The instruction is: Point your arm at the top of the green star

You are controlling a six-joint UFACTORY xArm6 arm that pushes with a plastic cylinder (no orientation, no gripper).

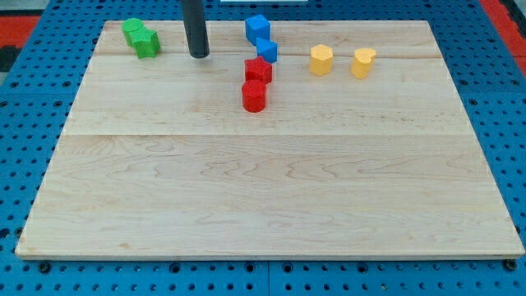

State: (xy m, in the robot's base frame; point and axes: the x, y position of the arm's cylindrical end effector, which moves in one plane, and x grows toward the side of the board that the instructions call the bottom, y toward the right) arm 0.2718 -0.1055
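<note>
Wooden table (pixel 271 197), pale and planked, fills the single camera view over a blue pegboard (pixel 25 164). Near the view's top left corner sit two green blocks touching each other: one (pixel 132 31) nearer the corner, the other (pixel 147 43) just below and to its right; which of them is the green star cannot be told with certainty, though the lower one looks star-like. My tip (pixel 199 55) rests on the table to the view's right of this green pair, near it but clearly apart, roughly level with the lower green block. Further right, two blue blocks (pixel 257 28) (pixel 266 50) and two red blocks (pixel 258 70) (pixel 254 95) form a loose column; two yellow blocks (pixel 321 59) (pixel 363 62) lie beyond them, well apart from the tip. No jaws exist on this rod, so no open or closed state applies. Progress, as judged: the approach appears largely made, yet the tip stands beside the star, not above it; a move leftward and toward the view's top remains.
</note>
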